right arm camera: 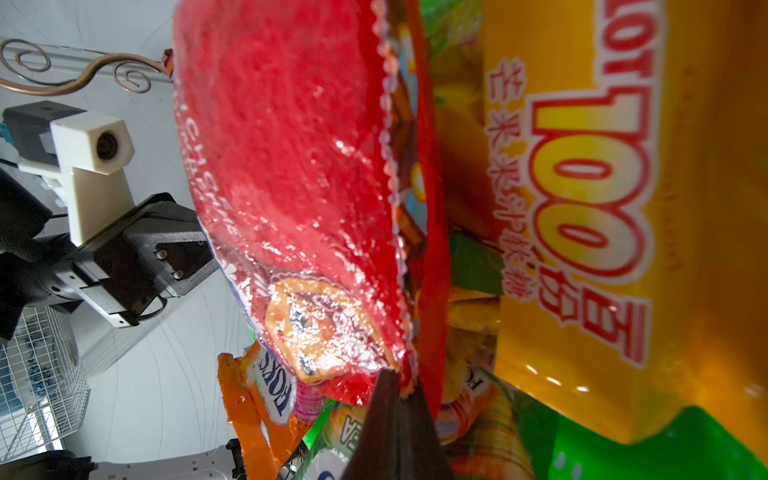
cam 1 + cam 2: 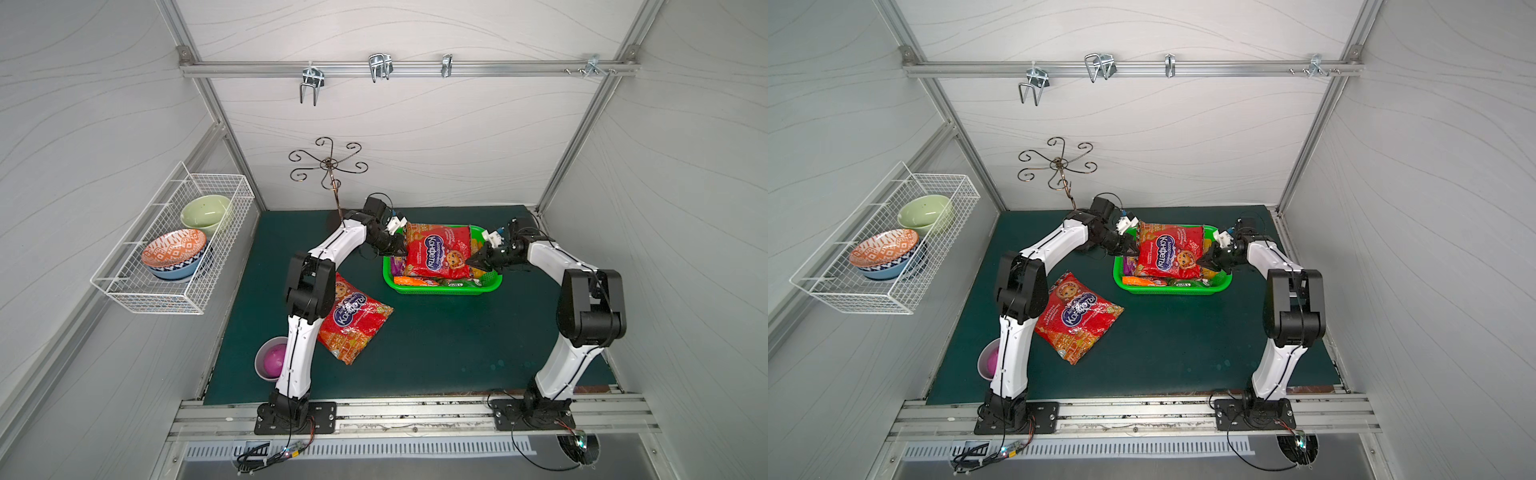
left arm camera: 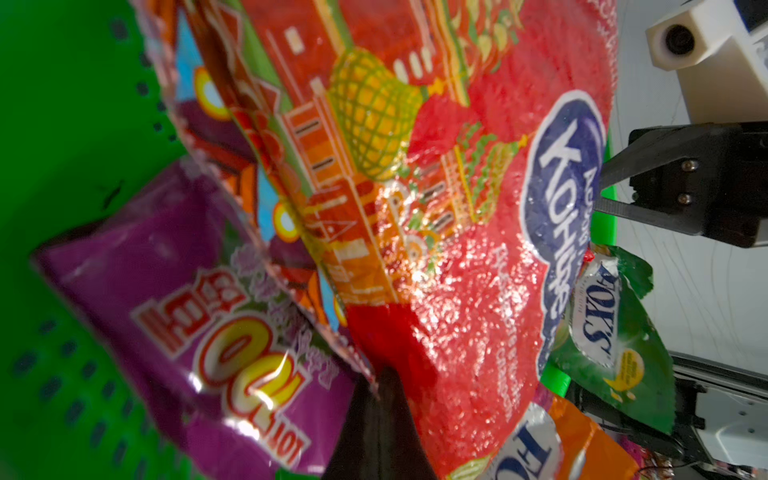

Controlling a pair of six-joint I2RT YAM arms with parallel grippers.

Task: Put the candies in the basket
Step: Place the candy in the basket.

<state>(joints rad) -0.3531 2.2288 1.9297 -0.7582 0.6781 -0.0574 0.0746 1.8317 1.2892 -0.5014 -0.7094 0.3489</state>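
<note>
A large red candy bag is stretched over the green basket. My left gripper is shut on its left edge, seen close in the left wrist view. My right gripper is shut on its right edge. Under it in the basket lie a purple bag, a yellow bag, a small orange bag and a small green bag. A second large red bag lies flat on the mat beside my left arm.
A white wire basket with bowls hangs on the left wall. A cup with a purple ball stands at the mat's left front, behind my left arm. A curly metal hook stand rises at the back left.
</note>
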